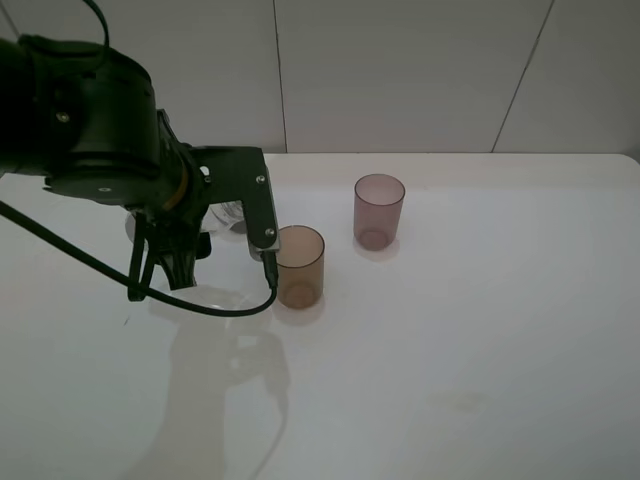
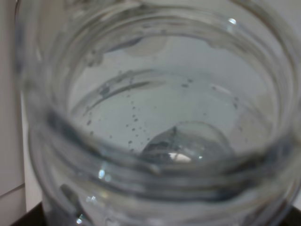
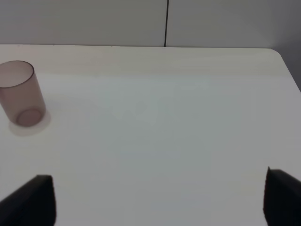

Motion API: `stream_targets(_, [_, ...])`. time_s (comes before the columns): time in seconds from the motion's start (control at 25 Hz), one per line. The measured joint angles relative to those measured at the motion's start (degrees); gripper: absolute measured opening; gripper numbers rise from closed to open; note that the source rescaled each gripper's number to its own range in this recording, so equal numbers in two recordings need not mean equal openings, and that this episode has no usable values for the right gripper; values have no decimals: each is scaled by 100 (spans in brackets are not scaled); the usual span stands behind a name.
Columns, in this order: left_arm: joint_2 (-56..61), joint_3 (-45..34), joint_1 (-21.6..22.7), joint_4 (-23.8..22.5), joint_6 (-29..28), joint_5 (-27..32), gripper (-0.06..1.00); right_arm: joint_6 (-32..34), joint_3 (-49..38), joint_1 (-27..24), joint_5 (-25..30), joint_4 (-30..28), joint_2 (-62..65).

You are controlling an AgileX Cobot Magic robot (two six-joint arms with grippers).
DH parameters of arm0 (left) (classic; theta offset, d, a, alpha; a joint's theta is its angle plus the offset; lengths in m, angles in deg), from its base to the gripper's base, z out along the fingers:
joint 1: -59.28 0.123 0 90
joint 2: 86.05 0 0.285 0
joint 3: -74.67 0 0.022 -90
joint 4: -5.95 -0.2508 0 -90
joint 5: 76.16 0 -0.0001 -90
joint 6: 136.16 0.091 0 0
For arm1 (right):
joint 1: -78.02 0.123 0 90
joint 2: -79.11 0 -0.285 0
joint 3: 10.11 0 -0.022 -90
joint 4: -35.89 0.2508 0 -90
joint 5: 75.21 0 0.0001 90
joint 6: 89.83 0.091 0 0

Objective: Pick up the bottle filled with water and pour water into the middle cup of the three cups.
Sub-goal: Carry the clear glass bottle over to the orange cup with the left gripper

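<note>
Clear wide-necked bottle of water at left gripper, grasp impossible to tell; we flag spillage beside amber-brown translucent tumbler if tilted misaligned.

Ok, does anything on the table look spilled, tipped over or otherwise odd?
Nothing stands out: the translucent amber-brown tumbler and the pinkish-mauve tumbler stand upright and apart, and no puddle shows on the white table. The left arm hides whatever is beneath it.

We see the bottle clear and glossy, the middle cup translucent amber and smooth, the white surface faintly shiny.
</note>
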Motion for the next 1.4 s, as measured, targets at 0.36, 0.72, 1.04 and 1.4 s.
stream_targets(0.36, [-235,24,-256,-315,-36,26,0,0,0,0,0,0,0])
stream_targets(0.72, [-650,485,-255,-667,-188,373,0,0,0,0,0,0,0])
stream_targets(1.04, [-945,602,-483,-1039,-199,733,0,0,0,0,0,0,0])
stream_targets(1.4, [-1056,602,-521,-1345,-199,1123,0,0,0,0,0,0,0])
